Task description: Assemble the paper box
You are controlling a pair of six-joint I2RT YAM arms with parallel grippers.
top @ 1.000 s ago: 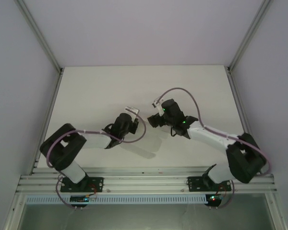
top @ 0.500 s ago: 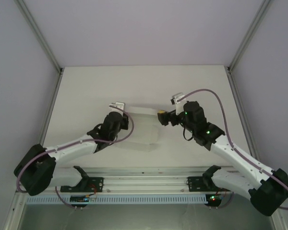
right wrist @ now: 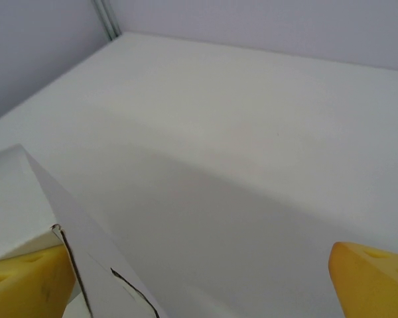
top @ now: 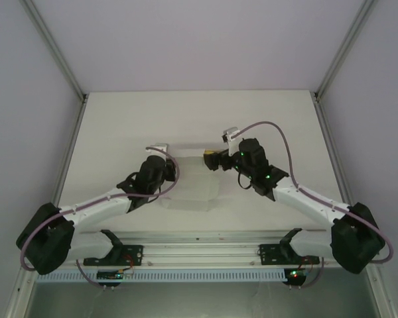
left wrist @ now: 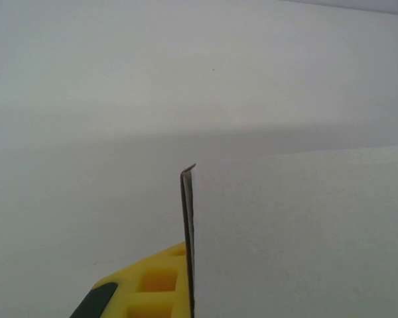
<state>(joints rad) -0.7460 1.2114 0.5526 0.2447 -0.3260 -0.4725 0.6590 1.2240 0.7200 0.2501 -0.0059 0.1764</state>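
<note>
Over the middle of the white surface [top: 119, 119], between the two arms, the paper box [left wrist: 298, 238] is a thin white sheet. The left pincer [left wrist: 187, 298] is clenched on its left edge, one yellow finger against the card. The right pincer [right wrist: 199, 285] is released, jaws spread wide, with the sheet's corner just beside one yellow finger.

Premises: a robotics laboratory test cell. Evidence: a bare white table [top: 272, 119] enclosed by plain pale walls [top: 199, 40] on aluminium frame posts [top: 56, 50]. Arm bases [top: 119, 254] are bolted to a slotted extrusion rail [top: 199, 246] (purple cabling [top: 278, 136] runs exposed, green status lights [top: 242, 154] lit).
</note>
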